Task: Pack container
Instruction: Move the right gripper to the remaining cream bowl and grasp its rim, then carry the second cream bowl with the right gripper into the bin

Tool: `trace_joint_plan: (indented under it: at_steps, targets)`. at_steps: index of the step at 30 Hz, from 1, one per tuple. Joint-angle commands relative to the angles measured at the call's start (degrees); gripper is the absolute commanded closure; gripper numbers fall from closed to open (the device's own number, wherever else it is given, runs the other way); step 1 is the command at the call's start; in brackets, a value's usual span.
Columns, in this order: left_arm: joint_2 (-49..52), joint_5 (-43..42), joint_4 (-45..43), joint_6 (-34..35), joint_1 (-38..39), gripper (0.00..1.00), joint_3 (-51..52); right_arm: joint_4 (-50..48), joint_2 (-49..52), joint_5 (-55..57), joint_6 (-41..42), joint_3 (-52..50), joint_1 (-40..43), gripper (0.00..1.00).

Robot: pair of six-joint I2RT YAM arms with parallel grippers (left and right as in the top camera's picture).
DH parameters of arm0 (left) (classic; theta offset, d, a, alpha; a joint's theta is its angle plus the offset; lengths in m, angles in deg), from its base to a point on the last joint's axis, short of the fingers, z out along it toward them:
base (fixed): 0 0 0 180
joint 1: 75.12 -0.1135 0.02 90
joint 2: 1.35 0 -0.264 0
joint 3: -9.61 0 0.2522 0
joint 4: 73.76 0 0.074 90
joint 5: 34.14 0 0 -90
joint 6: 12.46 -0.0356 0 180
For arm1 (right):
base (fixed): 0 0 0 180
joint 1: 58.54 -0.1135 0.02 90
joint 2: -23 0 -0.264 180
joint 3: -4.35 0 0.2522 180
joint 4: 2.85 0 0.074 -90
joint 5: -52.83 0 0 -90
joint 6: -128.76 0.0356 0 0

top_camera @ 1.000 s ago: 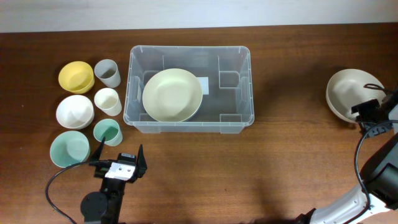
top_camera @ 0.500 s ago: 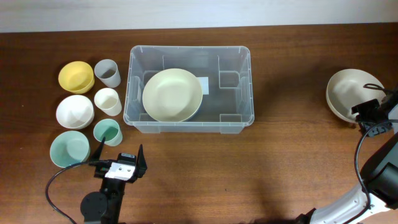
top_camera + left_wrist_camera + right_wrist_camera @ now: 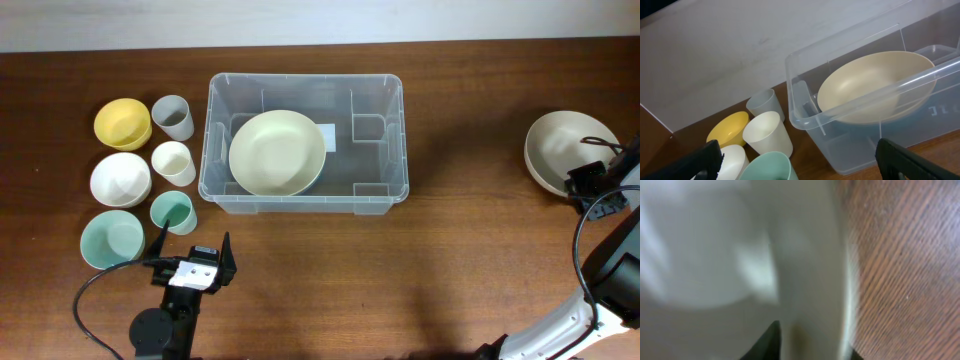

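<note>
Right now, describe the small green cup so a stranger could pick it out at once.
Find the clear container mid-table; bowls and cups cluster on its left in the overhead view. The green cup stands in the column nearer the container, at the robot's end. It is the only mint cup, smaller than the mint bowl beside it.

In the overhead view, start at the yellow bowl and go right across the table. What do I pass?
Yellow bowl → grey cup → container, with a cream bowl inside → beige bowl near the right edge.
</note>
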Motion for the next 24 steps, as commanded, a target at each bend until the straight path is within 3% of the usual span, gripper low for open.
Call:
trace_joint_plan:
  at_steps: [1, 2, 8, 17, 20, 24]
  targets:
    - [-0.22, -0.79, 0.24, -0.70, -0.28, 0.00, 0.17, -0.07, 0.68, -0.17, 0.02, 0.11, 0.13, 0.89]
    - [-0.22, -0.79, 0.24, -0.68, -0.28, 0.00, 0.17, 0.17, 0.63, -0.20, 0.02, 0.35, 0.17, 0.96]
    - [-0.22, -0.79, 0.24, -0.70, -0.28, 0.00, 0.17, 1.68, -0.15, -5.49, -0.11, 3.74, 0.17, 0.96]
    - [-0.22, -0.79, 0.26, -0.68, -0.28, 0.00, 0.17, 5.90, -4.07, -26.27, -4.02, 13.00, 0.07, 0.96]
    - [-0.22, -0.79, 0.24, -0.70, -0.28, 0.00, 0.17, 11.23, -6.93, -35.45, -8.13, 18.29, -1.36, 0.96]
    - [-0.22, -0.79, 0.24, -0.70, -0.28, 0.00, 0.15, 19.08, -12.00, -37.90, -12.68, 23.67, -6.27, 0.96]
